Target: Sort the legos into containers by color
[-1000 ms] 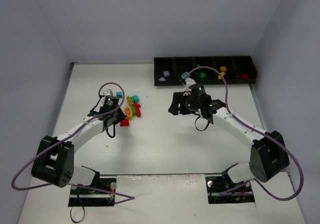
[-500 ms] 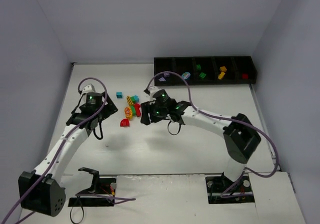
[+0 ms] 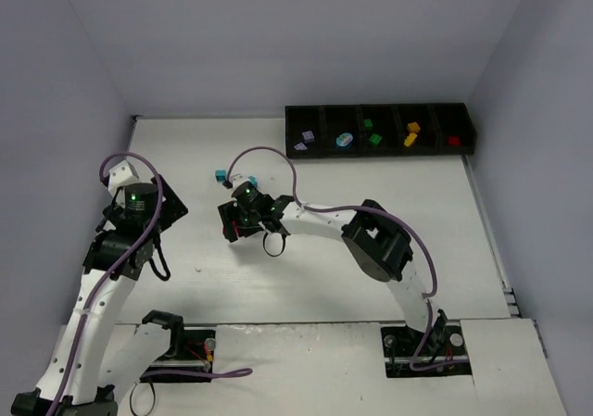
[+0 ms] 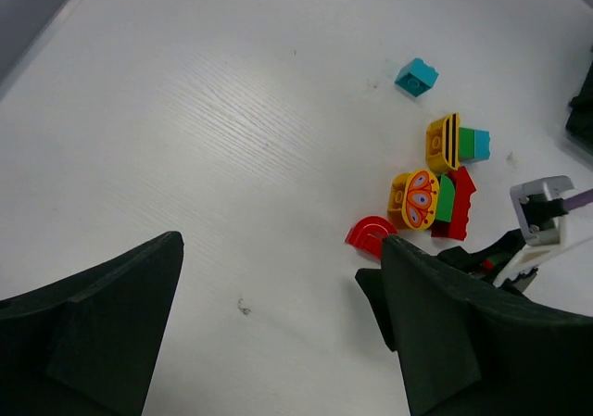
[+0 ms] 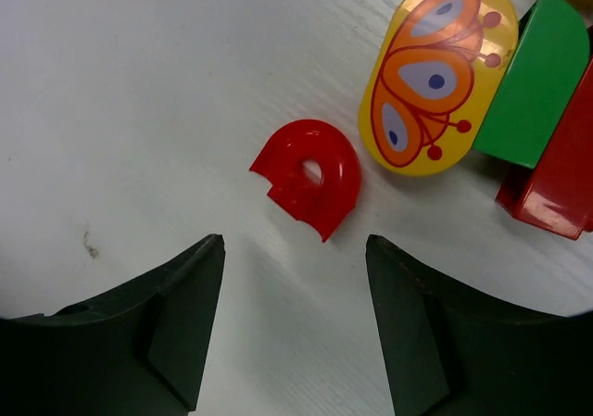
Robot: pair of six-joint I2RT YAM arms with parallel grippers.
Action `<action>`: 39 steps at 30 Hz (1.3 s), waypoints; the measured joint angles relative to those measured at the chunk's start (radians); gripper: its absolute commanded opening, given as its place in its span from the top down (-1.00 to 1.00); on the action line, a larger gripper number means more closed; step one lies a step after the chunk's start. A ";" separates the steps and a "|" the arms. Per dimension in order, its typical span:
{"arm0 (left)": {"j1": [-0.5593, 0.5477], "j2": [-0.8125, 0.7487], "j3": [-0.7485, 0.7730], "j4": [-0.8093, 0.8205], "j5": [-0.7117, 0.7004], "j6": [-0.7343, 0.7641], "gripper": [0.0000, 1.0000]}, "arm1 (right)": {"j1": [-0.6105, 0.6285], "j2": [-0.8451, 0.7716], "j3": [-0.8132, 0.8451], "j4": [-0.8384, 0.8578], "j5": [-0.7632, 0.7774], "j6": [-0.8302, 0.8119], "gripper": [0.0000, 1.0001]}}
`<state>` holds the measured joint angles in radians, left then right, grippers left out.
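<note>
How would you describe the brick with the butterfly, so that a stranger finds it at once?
On the white table lies a small cluster of plastic bricks. Within it, between a red arch-shaped brick and a green brick, sits a yellow oval brick. It alone carries an orange butterfly print.

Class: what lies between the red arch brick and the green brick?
A yellow butterfly-printed brick lies between the red arch brick and the green brick, shown clearest in the right wrist view.
</note>
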<state>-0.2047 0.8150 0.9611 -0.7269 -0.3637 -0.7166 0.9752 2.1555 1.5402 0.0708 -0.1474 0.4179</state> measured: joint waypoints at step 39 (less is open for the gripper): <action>-0.003 0.029 -0.048 0.041 0.106 0.060 -0.62 | -0.115 -0.341 -0.308 -0.022 0.143 -0.043 1.00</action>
<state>-0.2077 0.8436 0.9127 -0.6861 -0.2577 -0.6571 0.8604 1.8145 1.2324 0.0490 -0.0044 0.3752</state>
